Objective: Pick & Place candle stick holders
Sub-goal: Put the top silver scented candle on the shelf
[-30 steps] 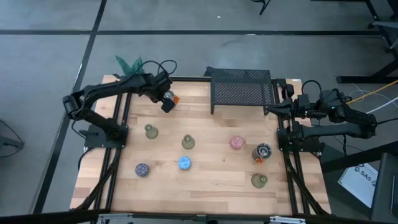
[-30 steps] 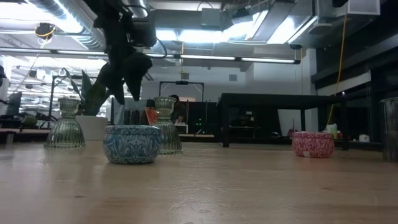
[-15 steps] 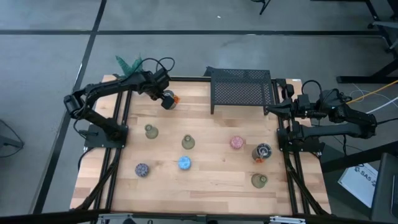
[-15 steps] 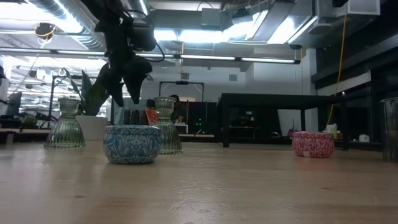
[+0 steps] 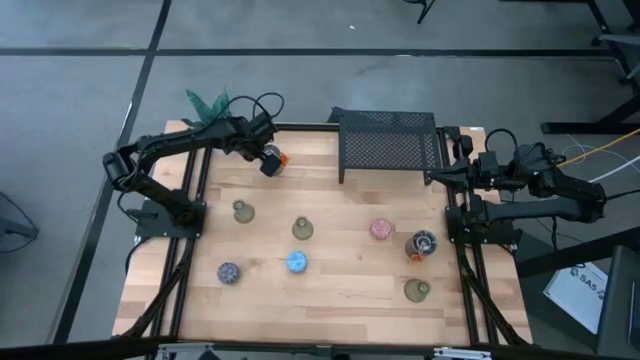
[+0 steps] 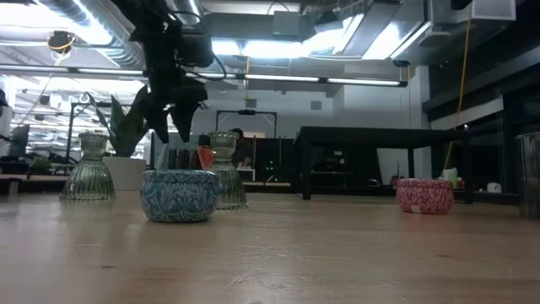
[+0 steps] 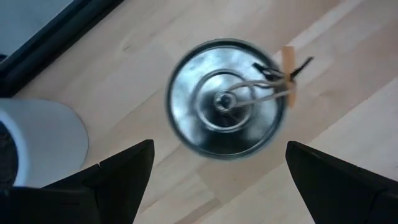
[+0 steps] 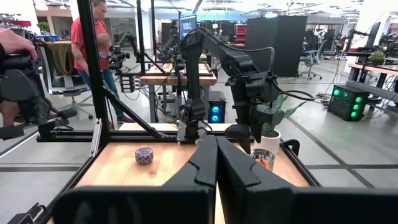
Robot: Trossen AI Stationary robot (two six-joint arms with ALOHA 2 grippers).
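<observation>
Left gripper of mine hangs open-fingered and empty over the silvery holder with its orange tag, at the table's far left, beside the white plant pot; since a second ago it has drawn slightly back toward the table's far edge. Across the table, unmoved: the three olive glass holders, the purple-speckled, blue and pink ones. My right gripper, shut on nothing, waits at the right edge.

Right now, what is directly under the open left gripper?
Under the left gripper, open, stands a silvery candle stick holder with an orange accent, on the wooden table. A white pot is beside it. The holder's base is hidden.
</observation>
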